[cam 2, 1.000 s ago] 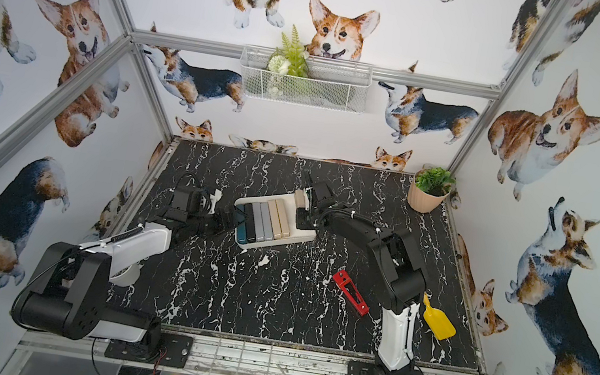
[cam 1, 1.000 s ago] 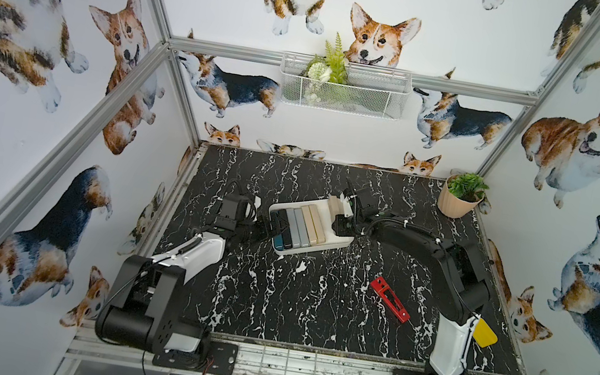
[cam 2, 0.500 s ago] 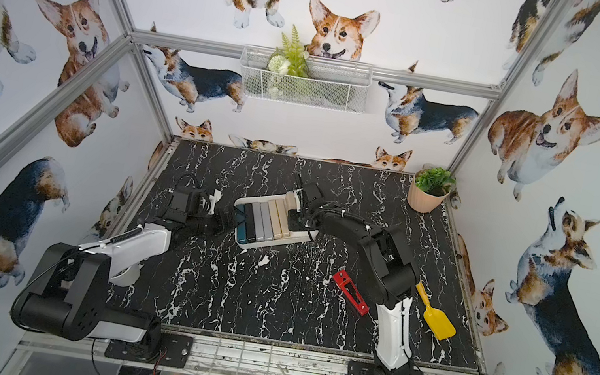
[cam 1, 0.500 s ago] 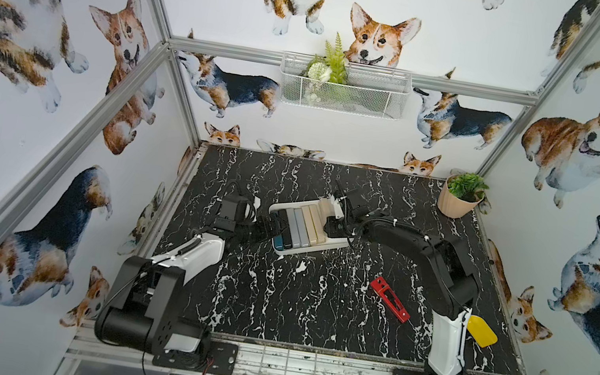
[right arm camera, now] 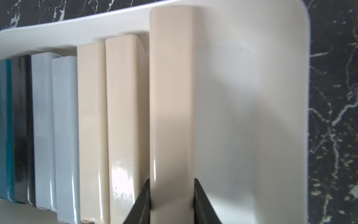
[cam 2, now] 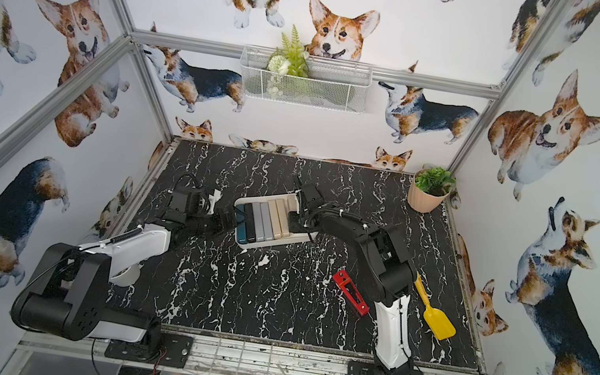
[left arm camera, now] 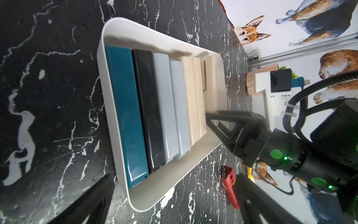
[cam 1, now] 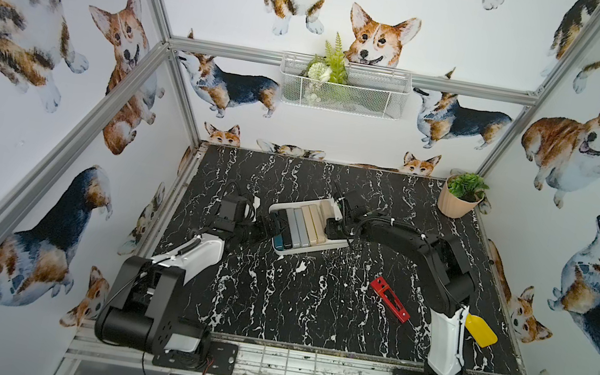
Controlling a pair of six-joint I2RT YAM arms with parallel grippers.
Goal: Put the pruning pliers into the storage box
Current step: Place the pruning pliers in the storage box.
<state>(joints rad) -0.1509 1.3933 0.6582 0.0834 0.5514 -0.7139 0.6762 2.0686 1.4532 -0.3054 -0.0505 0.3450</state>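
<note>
Black marbled counter [cam 1: 270, 300] spreads out from my two bases. Nearest, beside my right arm, the red pruning pliers [cam 1: 390, 298] lie flat on it, black slots up, well apart from the storage box [left arm camera: 155, 194], so that one is not yet stowed. The yellow shovel [cam 2: 434, 312] lies near it and is none of my business.

At mid-counter my left claw [cam 1: 269, 228] stands wide and empty at the box's teal end, I judge to steady it. My right claw [right arm camera: 172, 195] pinches one end of a glossy beige bar [right arm camera: 171, 97]. I hold it lengthwise over the bare strip beside the row of stowed bars [left arm camera: 164, 108]: teal, black, two grey and two beige, packed side by side. I cannot tell whether it touches the floor of the box.

Farthest back stands a potted plant [cam 1: 461, 196].
</note>
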